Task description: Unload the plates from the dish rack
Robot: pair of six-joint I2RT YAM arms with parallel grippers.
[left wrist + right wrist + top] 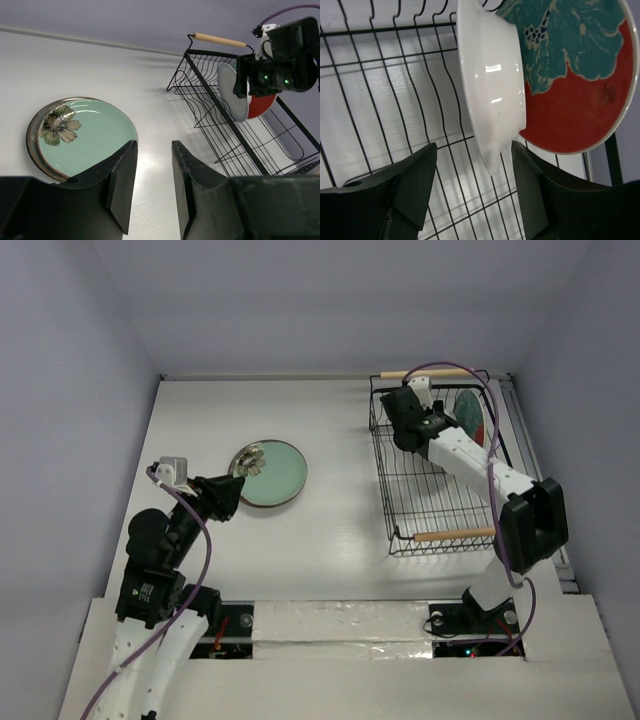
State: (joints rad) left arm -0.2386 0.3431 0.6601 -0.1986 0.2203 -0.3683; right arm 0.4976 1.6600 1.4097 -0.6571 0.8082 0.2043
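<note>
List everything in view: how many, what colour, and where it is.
Table: one, white, under everything.
Dish rack: one, black wire with wooden handles, table's right side.
White plate: one, white, standing in the rack.
Red plate: one, red with teal flowers, beside the white plate.
Teal plate: one, teal-green with flower, flat on another plate, left of centre.
Lower plate: one, dark rim showing, beneath the teal plate.
Left pincer: one, black, open, near the teal plate.
Right pincer: one, black, open, straddling the white plate's edge.
</note>
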